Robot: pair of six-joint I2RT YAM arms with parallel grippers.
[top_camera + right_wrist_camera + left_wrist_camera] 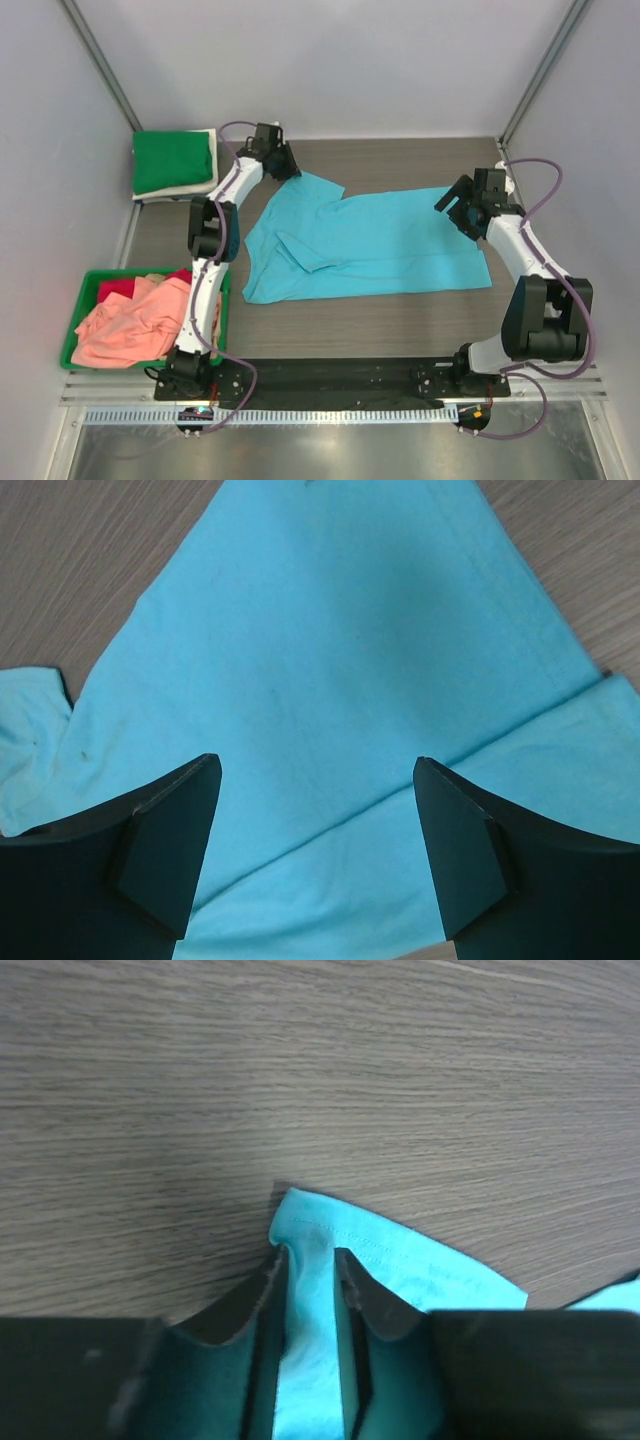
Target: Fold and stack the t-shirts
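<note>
On the table, the sky-blue t-shirt lies left-to-right.

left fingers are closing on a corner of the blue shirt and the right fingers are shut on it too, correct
Not quite. The right fingers are open, spread above the blue shirt and gripping nothing, as the right wrist view shows. The left fingers are still closing on a corner.

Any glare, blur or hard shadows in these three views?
Top external: even light, mild sheen on the metal sheet at the near edge. Left wrist: table grain soft, soft shadow beside the sky-blue t-shirt corner. Right wrist: t-shirt sharp, right pincer dark and underlit.
</note>
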